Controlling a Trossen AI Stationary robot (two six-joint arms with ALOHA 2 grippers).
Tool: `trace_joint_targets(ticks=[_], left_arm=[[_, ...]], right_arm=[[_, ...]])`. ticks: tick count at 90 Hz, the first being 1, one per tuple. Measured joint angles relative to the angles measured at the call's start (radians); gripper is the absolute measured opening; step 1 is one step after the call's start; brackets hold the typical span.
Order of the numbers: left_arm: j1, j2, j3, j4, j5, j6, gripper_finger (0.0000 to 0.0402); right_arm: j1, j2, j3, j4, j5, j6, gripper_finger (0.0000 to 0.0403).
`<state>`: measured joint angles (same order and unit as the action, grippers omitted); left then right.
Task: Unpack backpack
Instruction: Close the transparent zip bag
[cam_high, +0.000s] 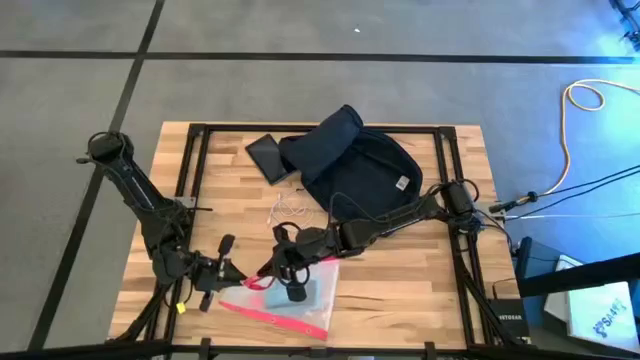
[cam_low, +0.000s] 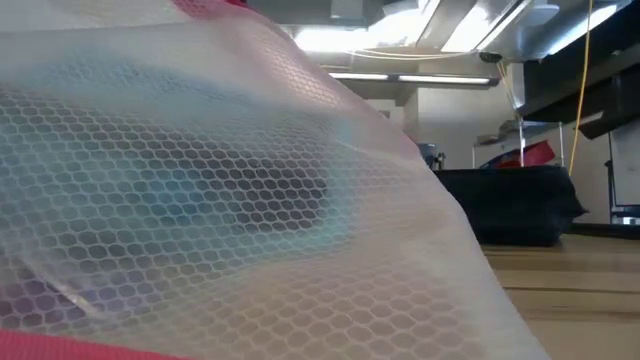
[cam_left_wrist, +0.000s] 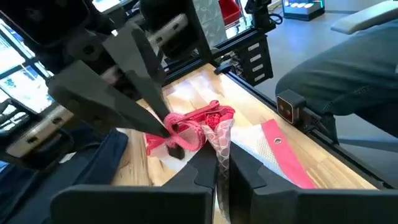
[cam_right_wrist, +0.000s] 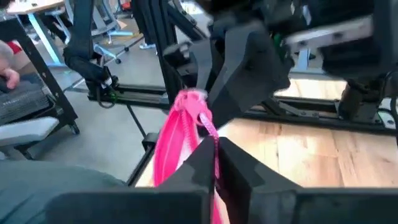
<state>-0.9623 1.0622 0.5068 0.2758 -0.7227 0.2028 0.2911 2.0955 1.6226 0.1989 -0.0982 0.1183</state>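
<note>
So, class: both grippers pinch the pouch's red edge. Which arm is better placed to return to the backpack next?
Right, probably: its arm lies beside the backpack. Right gripper and left gripper both clamp the pouch.

Partial lettering noted on white box beside the table, not legible. Small pale label on backpack, too small to read. "NETGEAR" readable on black device at the table's right edge.
</note>
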Motion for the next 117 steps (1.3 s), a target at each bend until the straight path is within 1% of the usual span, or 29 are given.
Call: trace_joint_targets(ticks=[25,39,45,53,64,73,82,96,107,117], left_arm=[[0.000,0.000,0.000,0.006,0.006,-0.009,0.0000],[0.000,0.000,0.000,0.004,0.007,-0.008,0.0000],[0.000,0.000,0.000,0.003,0.009,-0.008,0.0000],[0.000,0.000,0.000,0.003,0.011,-0.007,0.0000],[0.000,0.000,0.000,0.002,0.010,-0.008,0.0000],[0.000,0.000,0.000,0.001,0.010,-0.008,0.0000],[0.000,0.000,0.000,0.002,0.009,-0.008,0.0000],[0.000,0.000,0.000,0.002,0.007,0.004,0.0000],[0.002,0.000,0.000,0.003,0.006,0.007,0.0000],[0.001,0.000,0.000,0.004,0.006,0.006,0.0000]], right_arm=[[0.006,0.018,0.000,0.035,0.007,-0.018,0.0034],[0.005,0.018,0.000,0.035,-0.048,-0.039,0.0043],[0.014,0.018,0.000,0.035,-0.045,-0.064,0.0055],[0.032,0.018,0.000,0.037,0.012,-0.100,0.0081],[0.039,0.018,0.000,0.037,0.113,-0.126,0.0132],[0.036,0.018,0.000,0.035,0.129,-0.126,0.0169],[0.028,0.020,0.000,0.032,0.132,-0.143,0.0190],[0.014,0.044,0.000,0.049,0.133,-0.153,0.0191],[0.015,0.051,0.000,0.045,0.131,-0.160,0.0179],[0.019,0.054,0.000,0.070,0.133,-0.207,0.0163]])
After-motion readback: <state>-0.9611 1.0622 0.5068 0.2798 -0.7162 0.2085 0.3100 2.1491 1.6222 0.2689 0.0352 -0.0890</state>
